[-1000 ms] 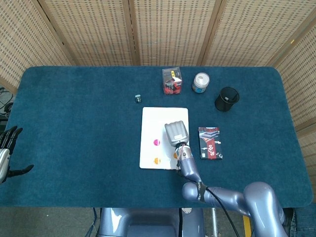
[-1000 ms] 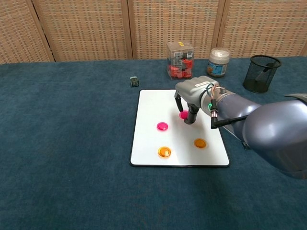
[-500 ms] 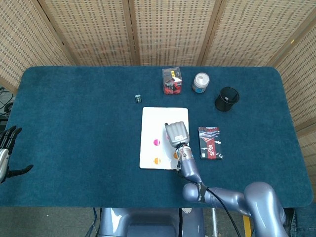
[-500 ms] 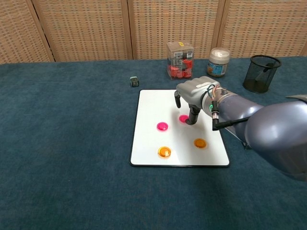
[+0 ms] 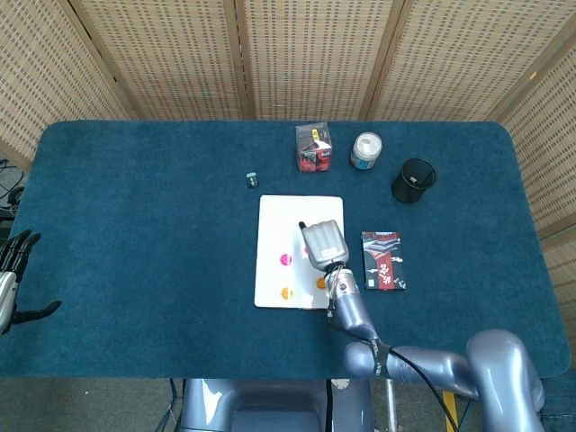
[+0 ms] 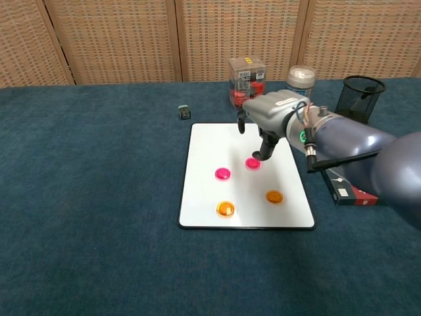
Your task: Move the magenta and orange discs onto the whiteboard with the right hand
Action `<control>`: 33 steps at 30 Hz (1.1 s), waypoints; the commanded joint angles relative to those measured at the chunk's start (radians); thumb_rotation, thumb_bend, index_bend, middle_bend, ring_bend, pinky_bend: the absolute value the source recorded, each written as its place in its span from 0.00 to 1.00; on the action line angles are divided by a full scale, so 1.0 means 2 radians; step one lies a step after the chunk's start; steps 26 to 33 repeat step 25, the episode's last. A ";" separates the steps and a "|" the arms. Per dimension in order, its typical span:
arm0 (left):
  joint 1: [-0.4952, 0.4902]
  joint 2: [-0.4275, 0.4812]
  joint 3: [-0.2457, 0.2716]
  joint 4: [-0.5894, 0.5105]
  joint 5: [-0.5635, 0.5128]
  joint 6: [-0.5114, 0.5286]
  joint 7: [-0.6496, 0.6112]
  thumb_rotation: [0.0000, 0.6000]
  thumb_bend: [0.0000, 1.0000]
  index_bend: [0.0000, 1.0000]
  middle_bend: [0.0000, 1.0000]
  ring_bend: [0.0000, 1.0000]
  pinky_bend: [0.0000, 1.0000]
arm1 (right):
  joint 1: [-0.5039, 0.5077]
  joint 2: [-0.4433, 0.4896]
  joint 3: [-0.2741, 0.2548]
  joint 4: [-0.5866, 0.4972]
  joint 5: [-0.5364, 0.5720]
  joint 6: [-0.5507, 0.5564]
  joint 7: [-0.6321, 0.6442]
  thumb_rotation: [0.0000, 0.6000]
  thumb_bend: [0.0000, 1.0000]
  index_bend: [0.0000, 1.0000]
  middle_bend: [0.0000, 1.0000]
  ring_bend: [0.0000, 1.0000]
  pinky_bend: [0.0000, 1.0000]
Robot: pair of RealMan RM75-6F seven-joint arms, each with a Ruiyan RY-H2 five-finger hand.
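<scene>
The whiteboard (image 6: 205,150) (image 5: 281,218) lies flat at the table's middle. Two magenta discs (image 6: 223,174) (image 6: 253,163) and two orange discs (image 6: 225,209) (image 6: 274,196) rest on it. My right hand (image 6: 268,118) (image 5: 322,242) hovers over the board, just above and behind the right magenta disc, fingers (image 6: 265,146) pointing down and apart, holding nothing. In the head view the hand hides that disc; one magenta disc (image 5: 285,259) and the orange discs (image 5: 286,293) (image 5: 320,283) show. My left hand (image 5: 11,268) hangs over the table's left edge, fingers spread, empty.
A clear box of red pieces (image 6: 248,82), a white-lidded jar (image 6: 300,80) and a black mesh cup (image 6: 358,99) stand behind the board. A small dark object (image 6: 185,112) lies at its far left corner. A dark red pack (image 5: 382,261) lies right of it.
My right hand has lifted off the right magenta disc and drawn back and up. That disc stays flat on the board. The left hand has not moved.
</scene>
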 commanded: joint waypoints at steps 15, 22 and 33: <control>0.026 0.002 0.010 -0.007 0.038 0.056 -0.005 1.00 0.00 0.00 0.00 0.00 0.00 | -0.271 0.335 -0.119 -0.150 -0.353 0.264 0.350 1.00 0.00 0.16 0.00 0.00 0.28; 0.038 -0.008 0.015 0.005 0.049 0.079 0.002 1.00 0.00 0.00 0.00 0.00 0.00 | -0.347 0.325 -0.156 -0.110 -0.405 0.317 0.437 1.00 0.00 0.11 0.00 0.00 0.16; 0.042 -0.010 0.015 0.009 0.054 0.087 0.001 1.00 0.00 0.00 0.00 0.00 0.00 | -0.366 0.308 -0.162 -0.094 -0.421 0.327 0.440 1.00 0.00 0.10 0.00 0.00 0.15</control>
